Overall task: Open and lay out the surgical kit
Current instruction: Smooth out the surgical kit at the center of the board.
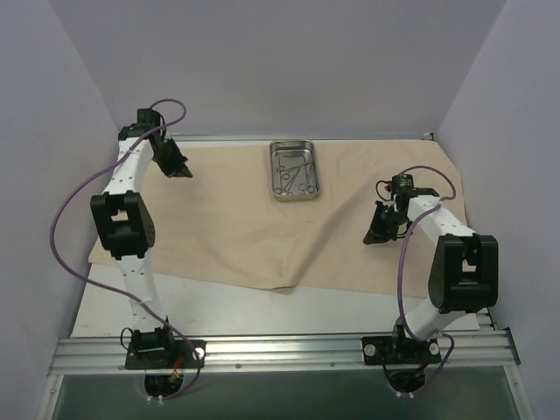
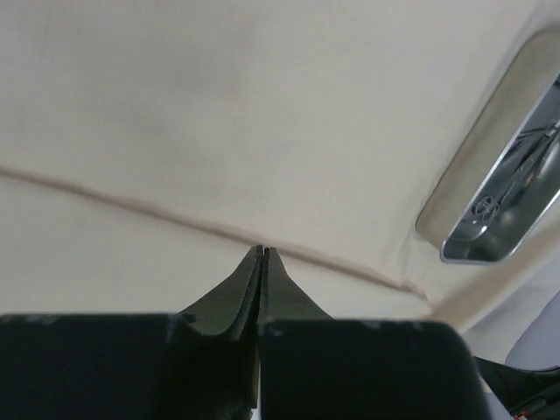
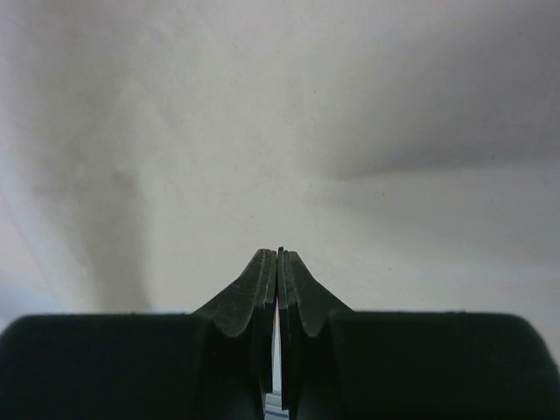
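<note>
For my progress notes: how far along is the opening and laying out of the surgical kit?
Done: the large beige cloth wrap lies spread flat, with the small shiny steel tray near its far edge. In hand: nothing; the left gripper and right gripper are shut and empty over the cloth. Left: the thin metal ring-handled instruments lie in the tray, not laid out.

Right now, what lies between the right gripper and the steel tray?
Only bare beige cloth wrap. Nothing else sits between the right gripper and the steel tray, as the top external view shows.
</note>
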Tool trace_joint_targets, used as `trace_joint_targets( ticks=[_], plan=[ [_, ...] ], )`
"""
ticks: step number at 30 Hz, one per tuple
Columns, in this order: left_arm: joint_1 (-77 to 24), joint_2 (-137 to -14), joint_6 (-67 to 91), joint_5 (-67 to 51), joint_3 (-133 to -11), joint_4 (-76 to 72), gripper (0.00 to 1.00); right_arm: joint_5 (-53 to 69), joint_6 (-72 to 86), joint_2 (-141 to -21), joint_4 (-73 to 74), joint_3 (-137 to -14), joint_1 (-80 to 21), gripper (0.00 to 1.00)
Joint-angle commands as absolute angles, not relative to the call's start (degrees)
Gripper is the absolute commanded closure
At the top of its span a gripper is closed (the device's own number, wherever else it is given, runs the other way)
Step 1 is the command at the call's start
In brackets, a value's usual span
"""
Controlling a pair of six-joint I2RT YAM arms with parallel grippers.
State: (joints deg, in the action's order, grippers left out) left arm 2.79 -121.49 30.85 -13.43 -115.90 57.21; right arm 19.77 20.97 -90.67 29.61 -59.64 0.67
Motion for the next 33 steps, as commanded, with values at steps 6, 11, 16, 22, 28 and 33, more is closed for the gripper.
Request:
trace_joint_targets(
  ticks=[6, 11, 16, 22, 28, 33],
  plan=[
    [3.6, -139.9, 31.5, -18.7, -130.0, 57.5, 0.98, 15.2, 26.5, -95.4, 27.9, -51.5, 3.3, 1.00],
    [6.1, -142.4, 34.2, -20.3, -128.4, 55.6, 0.98, 9.9, 28.0, -92.5, 35.9, -48.8, 7.5, 1.00],
    [8.6, -143.9, 33.8, -20.3, -128.1, 56.0, 0.98, 2.0, 33.7, -85.5, 47.1, -50.4, 7.9, 1.00],
    [9.8, -141.2, 31.3, -19.0, -127.4, 56.9, 0.98, 9.8, 21.7, -88.7, 47.6, -73.8, -3.8, 1.00],
    [9.8, -139.6, 32.7, -21.1, -125.2, 54.1, 0.97, 18.5, 17.8, -108.3, 40.2, -99.4, -24.0, 1.00],
    [9.8, -140.1, 31.7, -21.9, -124.9, 55.5, 0.97, 19.8, 17.0, -119.1, 32.1, -109.0, -34.5, 1.00]
  ],
)
